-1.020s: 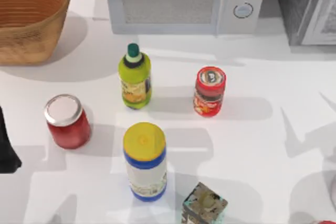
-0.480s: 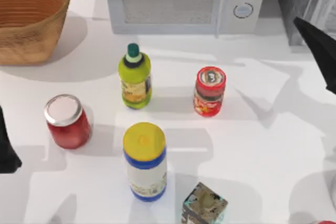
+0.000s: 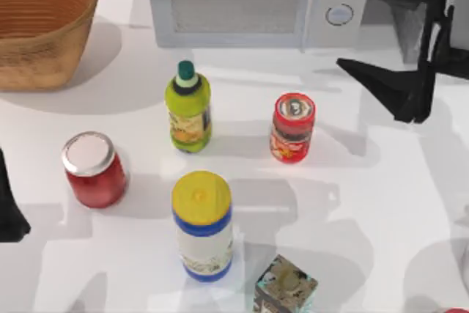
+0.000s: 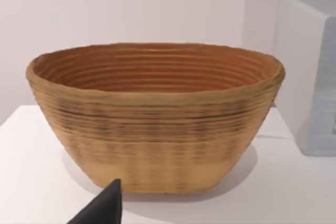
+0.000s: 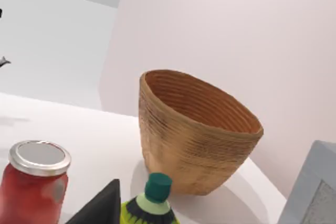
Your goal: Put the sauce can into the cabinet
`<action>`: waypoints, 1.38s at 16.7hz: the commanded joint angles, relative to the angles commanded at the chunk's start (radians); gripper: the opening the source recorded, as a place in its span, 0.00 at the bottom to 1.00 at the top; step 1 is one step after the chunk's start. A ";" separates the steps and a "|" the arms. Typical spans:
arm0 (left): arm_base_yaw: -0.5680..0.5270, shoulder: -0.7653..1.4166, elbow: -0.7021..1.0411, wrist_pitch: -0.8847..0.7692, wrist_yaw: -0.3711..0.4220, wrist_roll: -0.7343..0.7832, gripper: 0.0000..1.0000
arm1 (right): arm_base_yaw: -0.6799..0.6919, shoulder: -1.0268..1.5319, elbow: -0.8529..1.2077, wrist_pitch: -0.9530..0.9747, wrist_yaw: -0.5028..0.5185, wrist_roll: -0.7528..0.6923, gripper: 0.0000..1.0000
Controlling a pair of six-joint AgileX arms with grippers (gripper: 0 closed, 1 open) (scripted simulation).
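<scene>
Top view, can: the sauce can [image 3: 293, 127] stands upright on the white desk [image 3: 381, 203], just right of centre, at about 3 o'clock from the green bottle [image 3: 188, 107] and apart from it.
Top view, handling: likely a stiff, light metal cylinder with a smooth, possibly slippery label; best taken across its middle, from the side.
Top view, right gripper [image 3: 366, 27]: at 1 o'clock from the can, well apart, its two dark fingers spread wide and holding nothing.
Top view, cabinet [image 3: 410, 12]: dark grey, in the far right corner, cut off by the edge and largely covered by the right arm; its opening cannot be made out.
Top view, left arm: parked at the left edge, a dark sliver.
Left wrist view: a woven basket [image 4: 155, 114] on the desk; one dark fingertip [image 4: 102, 208] at the frame edge, so I cannot tell the left fingers' state.
Right wrist view: the red jar [image 5: 32, 184], the bottle's green cap and the basket, the jar partly cut off.
</scene>
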 joint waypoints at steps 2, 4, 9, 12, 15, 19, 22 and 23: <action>0.000 0.000 0.000 0.000 0.000 0.000 1.00 | -0.003 0.163 0.072 0.072 -0.066 0.023 1.00; 0.000 0.000 0.000 0.000 0.000 0.000 1.00 | -0.006 0.315 0.138 0.129 -0.122 0.046 1.00; 0.000 0.000 0.000 0.000 0.000 0.000 1.00 | -0.013 0.616 0.259 0.211 -0.217 0.097 1.00; 0.000 0.000 0.000 0.000 0.000 0.000 1.00 | -0.014 0.715 0.294 0.227 -0.244 0.115 1.00; 0.000 0.000 0.000 0.000 0.000 0.000 1.00 | -0.014 0.732 0.299 0.229 -0.249 0.118 1.00; 0.000 0.000 0.000 0.000 0.000 0.000 1.00 | -0.009 0.731 0.296 0.228 -0.247 0.118 1.00; 0.000 0.000 0.000 0.000 0.000 0.000 1.00 | 0.018 0.717 0.299 0.204 -0.216 0.107 1.00; 0.000 0.000 0.000 0.000 0.000 0.000 1.00 | 0.039 0.713 0.303 0.188 -0.195 0.100 1.00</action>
